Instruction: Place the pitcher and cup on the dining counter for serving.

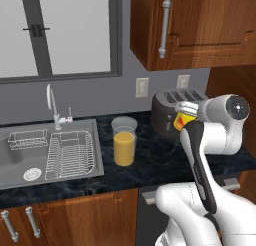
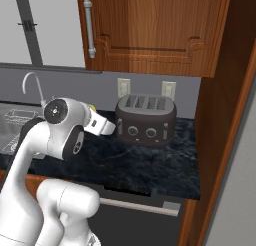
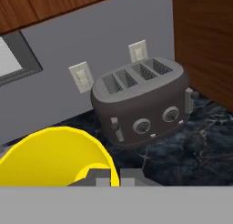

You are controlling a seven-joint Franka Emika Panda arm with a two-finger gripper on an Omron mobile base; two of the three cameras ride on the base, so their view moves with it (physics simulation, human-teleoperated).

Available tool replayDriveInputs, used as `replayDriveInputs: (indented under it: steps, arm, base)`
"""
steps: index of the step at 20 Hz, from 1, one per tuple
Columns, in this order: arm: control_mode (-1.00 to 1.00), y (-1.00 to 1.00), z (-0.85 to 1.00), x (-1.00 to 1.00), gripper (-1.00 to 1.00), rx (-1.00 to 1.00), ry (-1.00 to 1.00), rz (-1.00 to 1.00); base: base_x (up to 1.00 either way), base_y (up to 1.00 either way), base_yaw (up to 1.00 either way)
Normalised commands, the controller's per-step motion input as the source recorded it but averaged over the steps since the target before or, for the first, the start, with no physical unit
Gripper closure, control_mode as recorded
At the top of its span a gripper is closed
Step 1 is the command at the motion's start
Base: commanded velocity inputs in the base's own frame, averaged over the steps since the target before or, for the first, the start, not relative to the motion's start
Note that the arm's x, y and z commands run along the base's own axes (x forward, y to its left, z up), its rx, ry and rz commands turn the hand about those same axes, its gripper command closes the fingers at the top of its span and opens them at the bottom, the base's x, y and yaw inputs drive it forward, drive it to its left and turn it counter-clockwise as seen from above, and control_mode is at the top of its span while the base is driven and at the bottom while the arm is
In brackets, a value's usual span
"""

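The pitcher (image 1: 124, 142), a clear cylinder of orange liquid, stands on the black worktop just right of the sink. The yellow cup (image 1: 182, 121) with its red mark hangs in the air in front of the toaster, with my gripper (image 1: 186, 110) shut on its rim. In the hand view the cup's open mouth (image 3: 54, 157) sits at the lower left, its rim pinched at the gripper (image 3: 115, 176). From the right base view the gripper (image 2: 103, 125) points toward the toaster, and a sliver of the cup (image 2: 92, 108) peeks out behind it. The dining counter is out of view.
A dark four-slot toaster (image 3: 139, 102) stands against the back wall under the wooden cabinet (image 1: 200, 25). The sink (image 1: 20, 162) holds a wire rack (image 1: 70, 155), with the tap (image 1: 55, 110) behind. A wooden side panel (image 2: 225, 115) bounds the worktop on the right.
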Motion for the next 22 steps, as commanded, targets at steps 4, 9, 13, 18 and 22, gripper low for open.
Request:
replayDriveInputs:
  steps: [4,9,13,18,22]
  arm:
    - [1.00,0.00,0.00,-0.03,1.00,0.00,0.00,0.05]
    - [1.00,0.00,0.00,0.00,1.00,0.00,0.00,0.00]
    - [1.00,0.00,0.00,0.00,1.00,0.00,0.00,0.00]
    - [1.00,0.00,0.00,0.00,1.00,0.00,0.00,0.00]
    - [1.00,0.00,0.00,0.00,1.00,0.00,0.00,0.00]
  base:
    - [-0.06,0.00,0.05]
    - [-0.45,0.00,0.30]
    - [-0.81,0.00,0.38]
    - [-0.87,0.00,0.51]
    - [-0.41,0.19,0.75]
